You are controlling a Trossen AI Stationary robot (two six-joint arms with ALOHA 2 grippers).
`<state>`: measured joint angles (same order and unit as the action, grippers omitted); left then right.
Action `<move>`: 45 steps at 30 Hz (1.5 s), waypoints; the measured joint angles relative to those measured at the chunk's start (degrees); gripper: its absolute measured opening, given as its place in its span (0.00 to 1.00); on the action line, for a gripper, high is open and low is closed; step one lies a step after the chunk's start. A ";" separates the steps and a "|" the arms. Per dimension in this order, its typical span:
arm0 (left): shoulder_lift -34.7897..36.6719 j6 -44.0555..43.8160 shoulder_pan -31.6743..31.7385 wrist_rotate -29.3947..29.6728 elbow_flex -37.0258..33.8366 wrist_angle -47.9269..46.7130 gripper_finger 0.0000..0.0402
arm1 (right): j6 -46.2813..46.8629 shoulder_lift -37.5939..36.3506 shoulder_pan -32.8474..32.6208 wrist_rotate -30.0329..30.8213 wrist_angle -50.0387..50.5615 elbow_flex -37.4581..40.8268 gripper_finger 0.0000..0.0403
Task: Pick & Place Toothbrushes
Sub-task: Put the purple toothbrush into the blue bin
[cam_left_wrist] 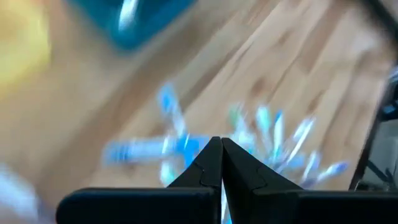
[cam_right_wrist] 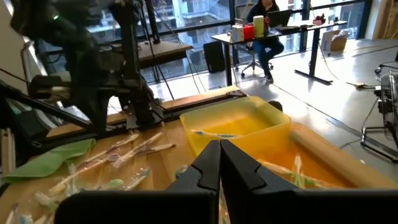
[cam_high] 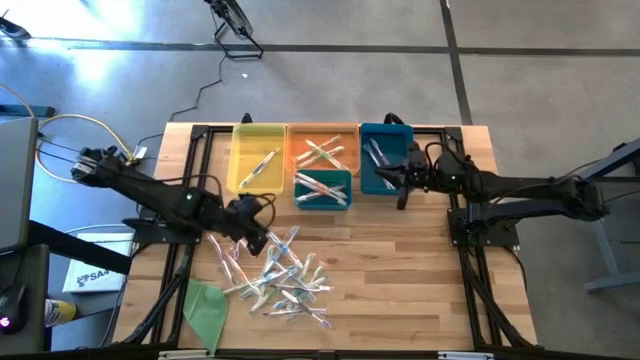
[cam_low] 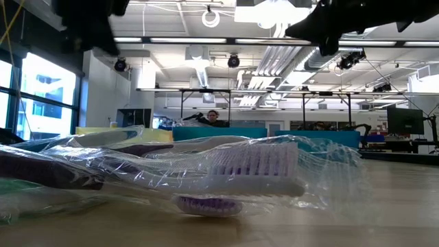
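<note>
Several wrapped toothbrushes (cam_high: 278,275) lie in a loose pile on the wooden table, near its front; one in clear wrap (cam_low: 240,171) lies close before the low view. More toothbrushes rest in the yellow bin (cam_high: 240,150), orange bin (cam_high: 300,135), small teal bin (cam_high: 345,200) and blue bin (cam_high: 395,135) at the back. My left gripper (cam_high: 262,240) (cam_left_wrist: 221,149) is shut and slants down over the pile's far left edge, nothing between its fingers. My right gripper (cam_high: 402,188) (cam_right_wrist: 219,152) is shut and held level above the blue bin's near side.
A flat green sheet (cam_high: 205,305) lies at the table's front left, beside the pile. The yellow, orange and blue bins stand in a tight row along the far edge, the small teal bin just in front of the orange one. Bare wood (cam_high: 420,280) stretches right of the pile. A person sits at a desk far behind the table (cam_right_wrist: 264,25).
</note>
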<state>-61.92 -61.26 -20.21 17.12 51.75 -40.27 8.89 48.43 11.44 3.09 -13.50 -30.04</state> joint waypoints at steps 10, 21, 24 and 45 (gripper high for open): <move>-4.31 -15.57 -1.59 -7.22 -0.02 -8.02 0.00 | 0.00 3.30 0.00 -0.31 -0.01 0.02 0.01; -4.36 -11.05 -1.55 -6.19 -0.02 -8.65 0.00 | -0.10 4.28 0.00 -0.01 0.00 0.02 0.01; -4.36 -5.30 -1.55 -6.00 -0.02 -10.15 0.00 | 0.96 4.28 -0.02 0.21 -0.48 0.02 0.01; -13.53 -39.67 -1.55 -17.24 -0.04 -13.01 0.43 | -1.63 4.26 -0.02 -5.30 -1.71 0.04 0.01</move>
<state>-75.45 -100.93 -21.76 -0.13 51.70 -53.27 7.25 52.69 11.43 -2.21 -15.21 -30.00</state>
